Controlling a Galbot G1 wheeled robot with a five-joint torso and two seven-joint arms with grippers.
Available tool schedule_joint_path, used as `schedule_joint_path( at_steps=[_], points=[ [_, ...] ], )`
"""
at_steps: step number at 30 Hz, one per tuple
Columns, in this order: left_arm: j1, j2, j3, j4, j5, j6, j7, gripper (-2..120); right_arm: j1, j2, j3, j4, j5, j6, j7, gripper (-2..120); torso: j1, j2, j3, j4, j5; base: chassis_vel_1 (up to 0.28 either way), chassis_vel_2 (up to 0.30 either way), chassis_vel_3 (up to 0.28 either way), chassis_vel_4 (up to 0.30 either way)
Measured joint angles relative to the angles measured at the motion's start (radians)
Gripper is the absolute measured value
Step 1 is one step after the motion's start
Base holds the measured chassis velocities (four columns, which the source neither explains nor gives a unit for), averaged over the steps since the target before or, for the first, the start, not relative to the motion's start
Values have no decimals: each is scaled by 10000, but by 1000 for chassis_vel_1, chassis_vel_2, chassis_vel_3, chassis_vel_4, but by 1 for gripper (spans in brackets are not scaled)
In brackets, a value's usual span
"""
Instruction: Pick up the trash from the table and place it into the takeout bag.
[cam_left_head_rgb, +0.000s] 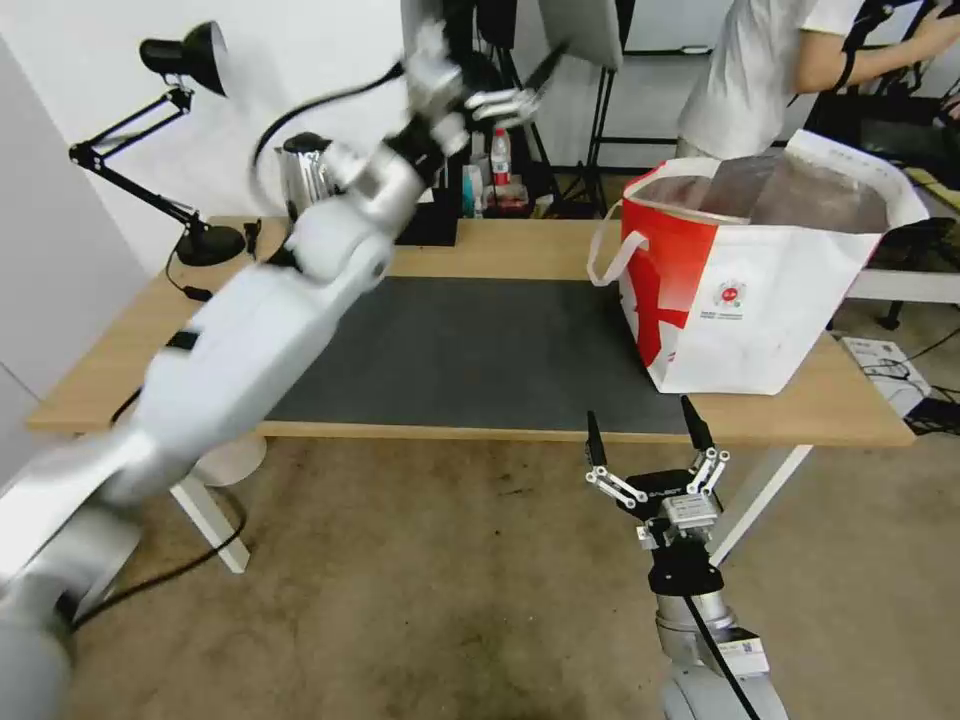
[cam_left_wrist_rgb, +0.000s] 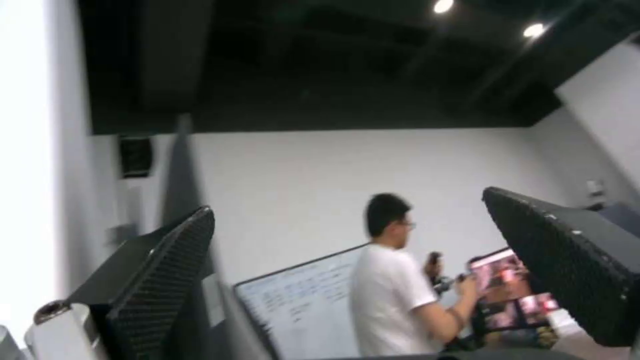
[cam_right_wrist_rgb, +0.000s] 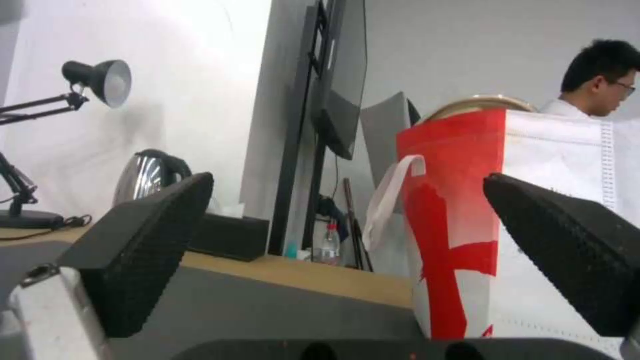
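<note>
The takeout bag (cam_left_head_rgb: 760, 300) stands open on the right end of the table (cam_left_head_rgb: 520, 250), showing its red side panel (cam_right_wrist_rgb: 453, 200) and silver lining. The trash is out of view; the dark grey mat (cam_left_head_rgb: 480, 350) is bare. My left arm is raised high over the table's back edge. Its left gripper (cam_left_head_rgb: 525, 95) is open, with nothing between the fingers (cam_left_wrist_rgb: 167, 280). My right gripper (cam_left_head_rgb: 640, 410) hangs low in front of the table's front edge, near the bag. It is open and holds nothing (cam_right_wrist_rgb: 348, 176).
A steel kettle (cam_left_head_rgb: 305, 175) and a black tissue box (cam_left_head_rgb: 432, 228) sit at the table's back edge. A black desk lamp (cam_left_head_rgb: 190, 60) stands at the back left. A water bottle (cam_left_head_rgb: 500, 155) and monitor stands are behind the table. A person stands behind the bag.
</note>
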Motion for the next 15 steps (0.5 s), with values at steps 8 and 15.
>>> schedule_joint_path(
  at_steps=[8, 15],
  points=[
    [3266, 1022, -2146, -1901, 158, -105, -489, 100, 0, -2, 0, 0, 0, 0, 0, 100, 0, 0, 0, 4, -3, 0, 0, 0, 0],
    [6830, 632, -4440, -3209, 786, -550, -915, 100, 0, -1, 0, 0, -1, 0, 0, 100, -1, 1, -1, 2, -3, 0, 0, 0, 0]
  ],
)
